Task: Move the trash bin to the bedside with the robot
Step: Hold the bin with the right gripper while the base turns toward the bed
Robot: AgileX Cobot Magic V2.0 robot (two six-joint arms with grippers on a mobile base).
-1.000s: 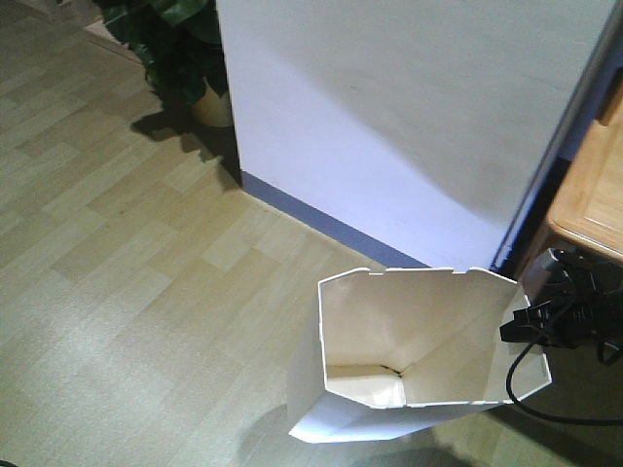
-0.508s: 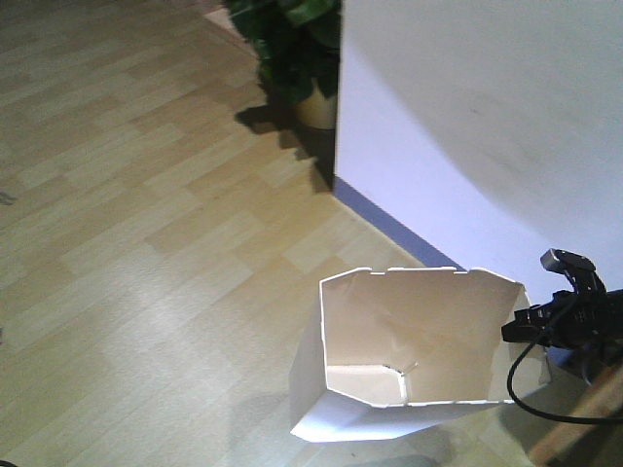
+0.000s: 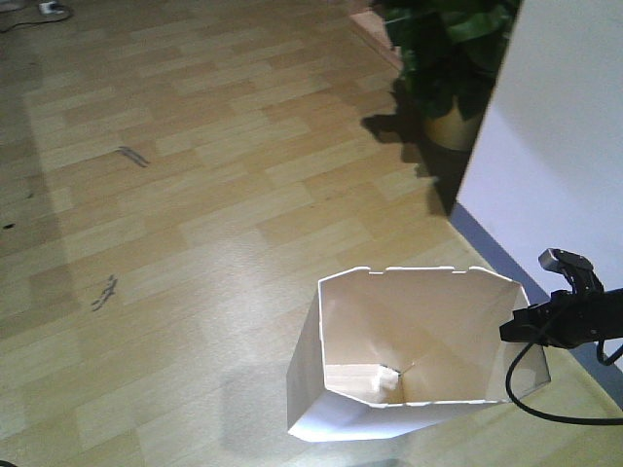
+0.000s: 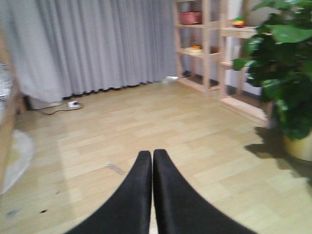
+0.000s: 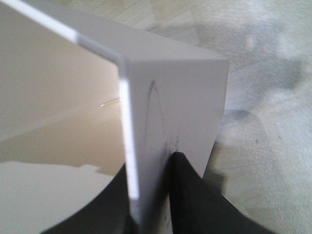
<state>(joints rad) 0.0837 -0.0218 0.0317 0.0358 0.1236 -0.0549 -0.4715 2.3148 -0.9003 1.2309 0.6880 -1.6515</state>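
Visible whole only from the front: trash bin [image 3: 419, 326], upright and mouth-up held above the wood floor [image 3: 195, 243], with the potted plant [image 3: 450, 58] well beyond its far rim and a white wall [image 3: 569, 146] beyond its right corner.

Shown at the right wrist: right gripper [image 5: 148, 195] clamped across the bin's right rim corner, one finger inside, one outside.

Shown only at the left wrist: left gripper [image 4: 152, 180], fingers pressed together; place relative to the bin impossible to tell.

Right arm cut off beside the bin at the frame edge.
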